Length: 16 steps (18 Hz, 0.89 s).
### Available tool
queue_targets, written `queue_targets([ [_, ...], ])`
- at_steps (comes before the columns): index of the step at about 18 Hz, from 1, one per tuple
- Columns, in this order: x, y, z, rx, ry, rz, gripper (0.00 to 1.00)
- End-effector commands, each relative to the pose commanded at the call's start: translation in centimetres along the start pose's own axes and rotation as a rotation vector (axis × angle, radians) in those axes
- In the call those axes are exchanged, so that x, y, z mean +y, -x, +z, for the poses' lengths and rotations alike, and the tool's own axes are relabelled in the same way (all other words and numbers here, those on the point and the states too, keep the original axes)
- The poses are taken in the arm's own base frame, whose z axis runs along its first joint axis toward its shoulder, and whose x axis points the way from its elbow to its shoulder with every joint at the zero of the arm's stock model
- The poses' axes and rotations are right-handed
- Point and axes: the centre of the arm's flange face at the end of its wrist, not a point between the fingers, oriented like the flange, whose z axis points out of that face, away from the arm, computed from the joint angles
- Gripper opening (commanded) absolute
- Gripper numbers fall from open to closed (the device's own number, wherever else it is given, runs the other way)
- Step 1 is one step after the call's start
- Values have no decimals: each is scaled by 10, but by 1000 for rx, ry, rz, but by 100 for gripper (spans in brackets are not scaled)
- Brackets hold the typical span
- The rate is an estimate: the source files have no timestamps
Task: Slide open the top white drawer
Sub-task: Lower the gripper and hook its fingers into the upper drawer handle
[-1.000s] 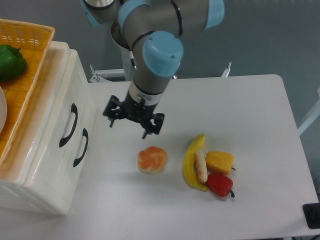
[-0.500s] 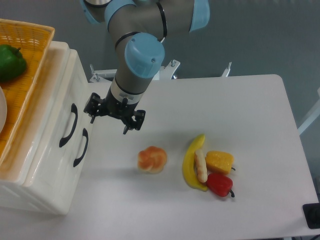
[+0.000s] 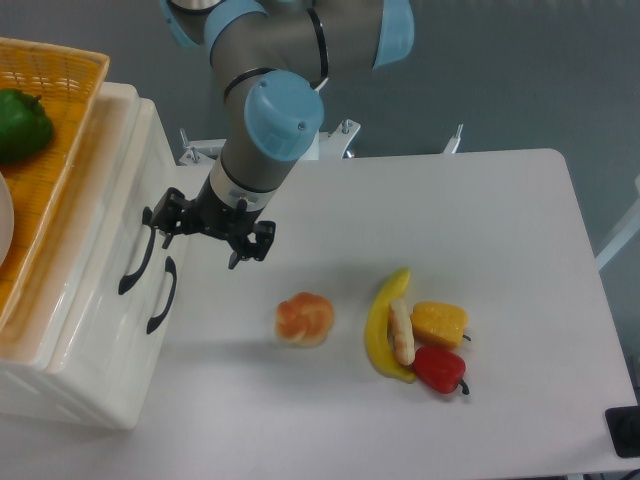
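One arm angles down-left, its hand (image 3: pixel 200 243) spread, beside the top white drawer (image 3: pixel 120 225) handle (image 3: pixel 138 252).

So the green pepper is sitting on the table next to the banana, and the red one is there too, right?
Not quite. The green pepper is up in the orange basket on top of the cabinet, as the camera view shows. The red pepper does sit on the table next to the banana.

Single fixed view — the tabletop (image 3: pixel 480 220) is seen from high above, angled steeply downward, at moderate range.
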Motion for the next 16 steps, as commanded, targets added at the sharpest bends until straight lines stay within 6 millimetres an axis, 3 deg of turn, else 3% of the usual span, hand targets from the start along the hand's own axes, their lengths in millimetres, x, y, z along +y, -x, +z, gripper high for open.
queue_targets([
  [16, -5, -7, 21, 12, 33, 9, 100],
])
